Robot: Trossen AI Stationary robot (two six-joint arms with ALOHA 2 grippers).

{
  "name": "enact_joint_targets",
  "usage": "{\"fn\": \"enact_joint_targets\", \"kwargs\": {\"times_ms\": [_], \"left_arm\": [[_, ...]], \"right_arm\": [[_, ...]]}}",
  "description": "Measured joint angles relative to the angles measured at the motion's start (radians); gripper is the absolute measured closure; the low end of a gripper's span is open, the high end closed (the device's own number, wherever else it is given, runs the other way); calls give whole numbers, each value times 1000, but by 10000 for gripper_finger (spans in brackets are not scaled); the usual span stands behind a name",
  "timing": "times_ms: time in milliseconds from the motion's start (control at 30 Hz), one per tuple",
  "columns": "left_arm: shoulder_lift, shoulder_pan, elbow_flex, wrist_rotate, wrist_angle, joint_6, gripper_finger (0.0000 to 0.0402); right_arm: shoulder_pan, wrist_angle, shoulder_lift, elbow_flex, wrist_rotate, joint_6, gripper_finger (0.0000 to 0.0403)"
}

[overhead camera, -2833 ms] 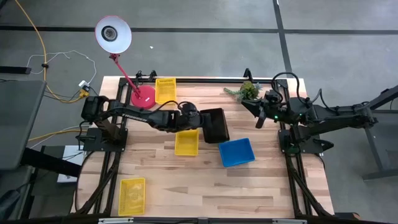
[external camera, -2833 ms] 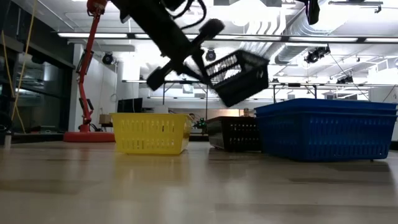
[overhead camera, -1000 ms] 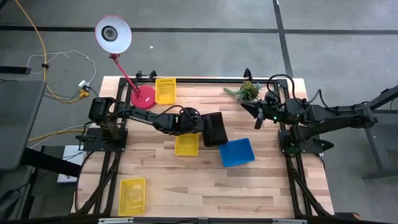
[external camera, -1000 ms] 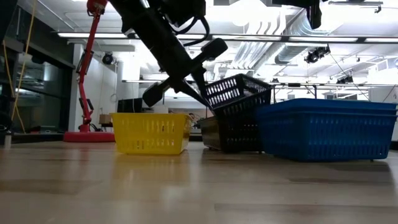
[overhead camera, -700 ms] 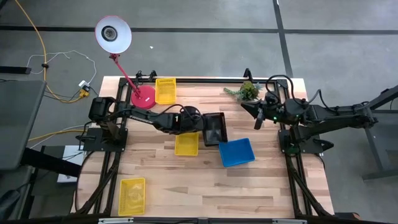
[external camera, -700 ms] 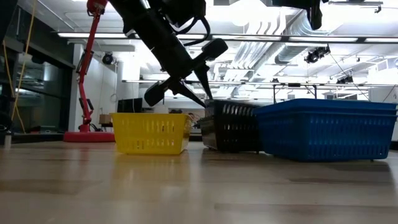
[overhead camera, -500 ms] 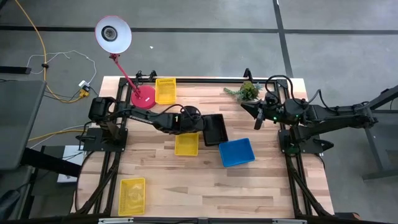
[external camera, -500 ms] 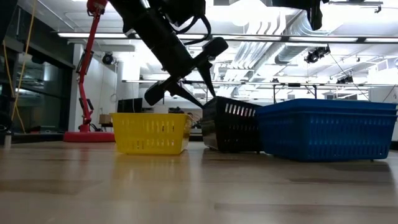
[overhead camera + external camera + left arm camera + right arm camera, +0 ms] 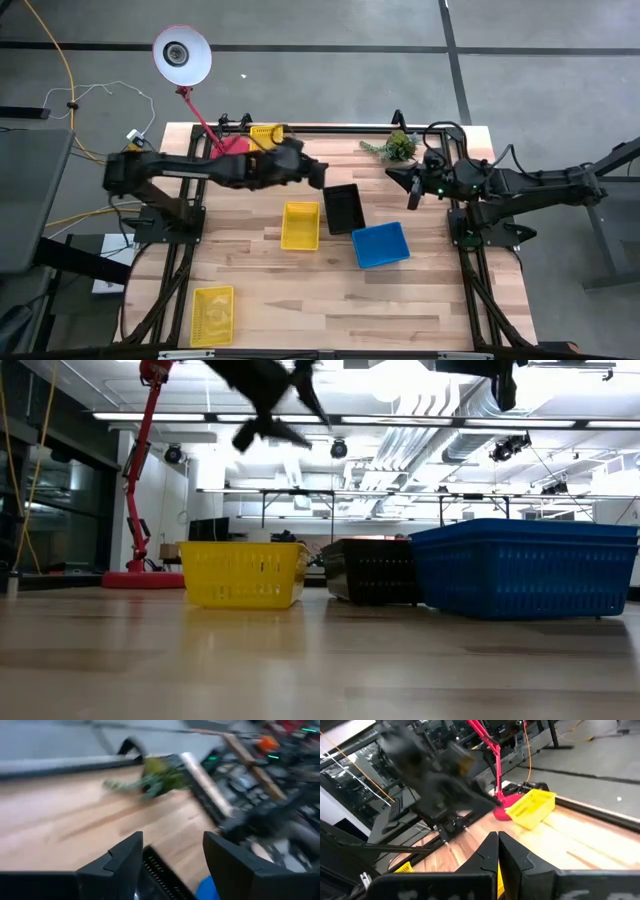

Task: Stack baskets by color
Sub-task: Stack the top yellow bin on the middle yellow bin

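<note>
Table (image 9: 330,300): wooden top, carrying every basket; my two arms are mounted at its left and right edges.
Left arm (image 9: 190,168): mine, reaching from the left edge across the far part of the table, raised above the surface.
Right arm (image 9: 530,188): mine, waiting at the right edge, near the far right corner.
Blue basket (image 9: 380,245): right of the table's centre, upright, its corner just beside the black basket; in the low view it stands nearest the camera on the right (image 9: 525,568).
Black basket (image 9: 343,207): at the table's centre, resting on the wood between the yellow and blue ones (image 9: 372,570); I cannot tell whether it is one basket or a nested pair.
Yellow basket, centre (image 9: 300,225): just left of the black basket, upright (image 9: 243,573).
Yellow basket, near left corner (image 9: 212,315): alone, well apart from the others.
Yellow basket, far edge (image 9: 265,133): partly hidden under my left arm, beside the red lamp (image 9: 182,55).
Left gripper (image 9: 318,172): jaws spread apart, nothing between them, above the table beyond the black basket (image 9: 172,852).
Right gripper (image 9: 412,195): jaws clenched together on nothing (image 9: 498,851).
Plant sprig (image 9: 392,146): green, at the far edge near my right gripper.
</note>
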Motion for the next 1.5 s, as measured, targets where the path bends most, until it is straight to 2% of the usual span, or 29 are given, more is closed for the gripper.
{"fn": "enact_joint_targets", "kwargs": {"times_ms": [133, 200, 400, 467, 533, 633, 700, 867, 1233, 1500], "left_arm": [[-123, -68, -6, 52, 4, 198, 205], [-181, -120, -21, 47, 8, 259, 206], [-383, -272, -182, -161, 21, 273, 206], [-450, -309, -259, -191, 74, 273, 206], [-516, -340, -342, -187, 167, 298, 206], [-597, -364, -442, -89, 294, 372, 206], [-632, -365, -480, -30, 311, 394, 206], [-659, -365, -515, 14, 286, 432, 206], [-659, -365, -515, 13, 280, 596, 206], [-659, -365, -514, -51, 299, 638, 206]], "right_arm": [[0, 38, 57, 0, -60, 4, 402], [0, 70, 93, 0, -95, 4, 402], [0, 117, 180, 0, -124, 2, 402], [0, 136, 188, 0, -124, -5, 402], [0, 170, 186, 0, -128, -27, 402], [0, 224, 178, 0, -149, -89, 402], [0, 269, 177, 0, -181, -136, 402], [0, 315, 177, 1, -231, -208, 402], [0, 314, 178, 1, -210, -235, 402], [0, 313, 178, 1, -166, -230, 402]]}}
